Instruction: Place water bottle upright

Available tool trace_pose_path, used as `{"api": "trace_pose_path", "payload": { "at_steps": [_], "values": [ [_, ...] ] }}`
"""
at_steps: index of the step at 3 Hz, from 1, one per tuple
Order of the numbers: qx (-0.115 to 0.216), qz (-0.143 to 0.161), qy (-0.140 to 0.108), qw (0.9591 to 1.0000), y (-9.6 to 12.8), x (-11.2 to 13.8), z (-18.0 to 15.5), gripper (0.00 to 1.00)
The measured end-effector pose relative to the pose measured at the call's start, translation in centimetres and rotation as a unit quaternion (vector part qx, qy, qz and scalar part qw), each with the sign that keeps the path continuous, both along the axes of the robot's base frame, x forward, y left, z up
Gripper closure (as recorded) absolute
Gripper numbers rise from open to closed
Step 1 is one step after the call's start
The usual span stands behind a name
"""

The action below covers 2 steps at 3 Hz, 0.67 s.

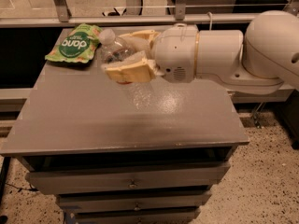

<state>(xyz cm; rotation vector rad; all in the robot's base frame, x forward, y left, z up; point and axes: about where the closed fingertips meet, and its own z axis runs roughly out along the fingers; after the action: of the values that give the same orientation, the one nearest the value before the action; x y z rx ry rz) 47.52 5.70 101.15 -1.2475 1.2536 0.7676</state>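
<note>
The water bottle is a clear plastic bottle with a white cap. It is held between the two tan fingers of my gripper, tilted, with its cap pointing up and to the left, above the back middle of the grey table. A bit of its orange-red label edge shows under the near finger. My gripper is shut on the bottle. The white arm reaches in from the right. The lower part of the bottle shows faintly below the near finger.
A green snack bag lies at the back left corner of the table. Drawers are under the tabletop. A metal rail and glass partition run behind the table.
</note>
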Motion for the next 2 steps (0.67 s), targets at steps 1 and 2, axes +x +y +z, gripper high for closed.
{"api": "trace_pose_path", "payload": {
  "at_steps": [1, 2],
  "values": [
    [0.039, -0.036, 0.007, 0.9986, -3.3, 0.2, 0.1, 1.00],
    [0.070, -0.071, 0.022, 0.9948, -6.4, 0.4, -0.6, 1.00]
  ]
}}
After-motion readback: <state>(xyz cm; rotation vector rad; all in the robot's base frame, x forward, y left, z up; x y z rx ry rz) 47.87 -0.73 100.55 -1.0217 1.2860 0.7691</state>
